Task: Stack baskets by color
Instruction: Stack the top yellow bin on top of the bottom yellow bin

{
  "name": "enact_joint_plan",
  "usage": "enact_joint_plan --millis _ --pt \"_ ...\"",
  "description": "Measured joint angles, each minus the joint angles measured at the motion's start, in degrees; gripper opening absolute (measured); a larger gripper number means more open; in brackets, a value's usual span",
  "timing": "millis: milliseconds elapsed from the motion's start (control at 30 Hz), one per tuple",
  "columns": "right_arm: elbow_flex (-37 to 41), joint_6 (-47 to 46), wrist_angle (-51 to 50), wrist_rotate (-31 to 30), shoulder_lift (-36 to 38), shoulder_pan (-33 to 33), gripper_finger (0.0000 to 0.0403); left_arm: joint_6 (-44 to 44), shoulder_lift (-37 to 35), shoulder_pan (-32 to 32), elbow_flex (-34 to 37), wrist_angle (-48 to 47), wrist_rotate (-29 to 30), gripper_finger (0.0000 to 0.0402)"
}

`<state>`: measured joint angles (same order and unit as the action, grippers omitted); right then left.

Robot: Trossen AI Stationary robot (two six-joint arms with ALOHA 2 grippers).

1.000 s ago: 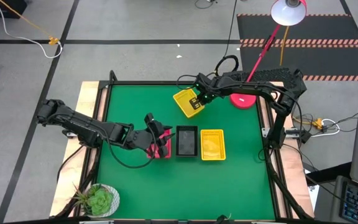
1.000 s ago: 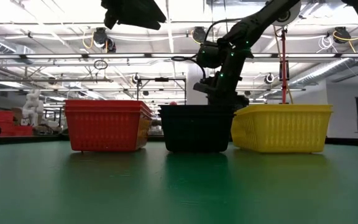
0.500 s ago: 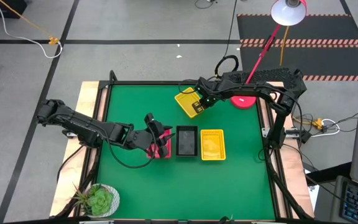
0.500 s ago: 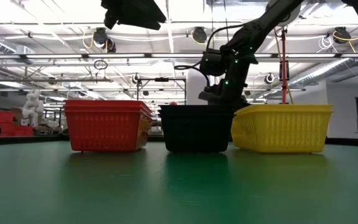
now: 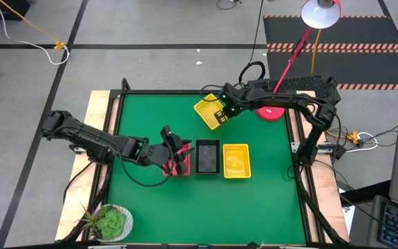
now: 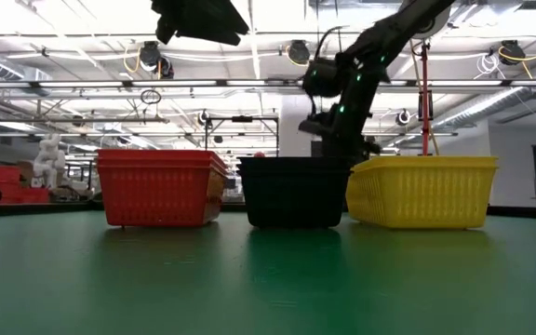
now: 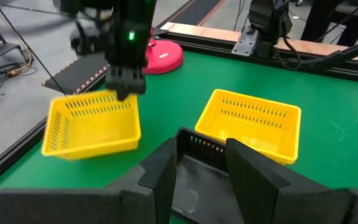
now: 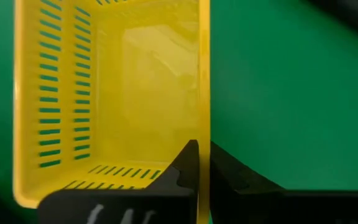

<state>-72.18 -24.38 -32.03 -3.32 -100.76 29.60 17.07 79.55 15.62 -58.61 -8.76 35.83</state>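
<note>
Yellow plastic, one loose basket (image 5: 209,113) at the desk's (image 5: 150,207) far edge, its thin wall pinched in my right hand (image 5: 224,113). It may slip or swing. My left hand (image 5: 178,158), part open, waits over the red stack (image 5: 179,168).

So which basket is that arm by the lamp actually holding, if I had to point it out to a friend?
Start at the round red lamp base at the far edge of the green table. Just beside it sits a lone yellow basket, turned askew, with the right end effector pinched shut on its rim. Unlike the other yellow basket, it stands apart from the neat row of red, black and yellow.
</note>
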Motion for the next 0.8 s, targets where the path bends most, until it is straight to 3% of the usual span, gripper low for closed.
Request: enact_joint_plan --millis 367,500,800 --pt "0.0 -0.7 -9.9 -8.3 19.1 -1.6 0.0004 1.1 0.0 0.0 0.0 0.0 -0.8 0.014" --pt "0.0 -3.3 -17.4 -11.2 26.5 -5.7 0.0004 0.4 0.6 0.0 0.0 1.9 -4.1 0.0141" --pt "0.0 -12.8 -25.7 -17.2 37.9 -16.8 0.0004 -3.3 4.1 -0.2 -1.4 4.2 -4.5 0.0141"
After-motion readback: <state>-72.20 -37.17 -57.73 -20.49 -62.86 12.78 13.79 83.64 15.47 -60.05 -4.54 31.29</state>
